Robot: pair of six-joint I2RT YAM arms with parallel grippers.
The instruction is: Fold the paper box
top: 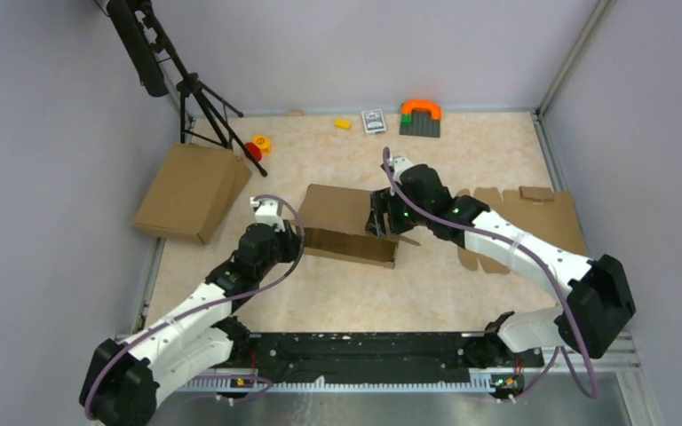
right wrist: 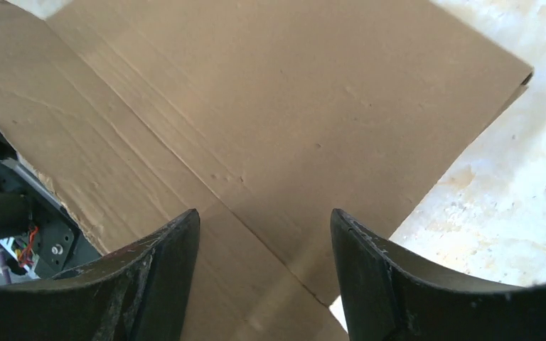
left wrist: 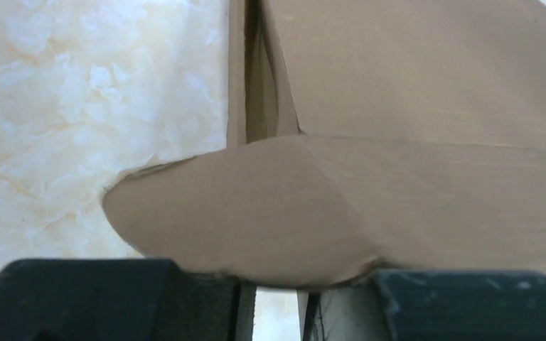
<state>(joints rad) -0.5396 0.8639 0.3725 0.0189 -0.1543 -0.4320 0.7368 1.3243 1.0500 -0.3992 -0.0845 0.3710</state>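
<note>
The paper box [top: 344, 226] sits mid-counter [top: 462, 160], half-formed, its near wall standing up. The left claw [top: 295, 240] is at the box's left end, with a bent flap [left wrist: 256, 213] right up against its fingertips [left wrist: 85, 298]. Only a slim gap shows between them, and I can't tell if it's pinching. The right claw [right wrist: 264, 220] hovers spread wide over the box's flat panel at the right end.

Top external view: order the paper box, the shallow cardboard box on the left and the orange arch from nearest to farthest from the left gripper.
1. paper box, centre, right at the left gripper.
2. shallow cardboard box, off to the left.
3. orange arch, at the back, right of centre.
</note>
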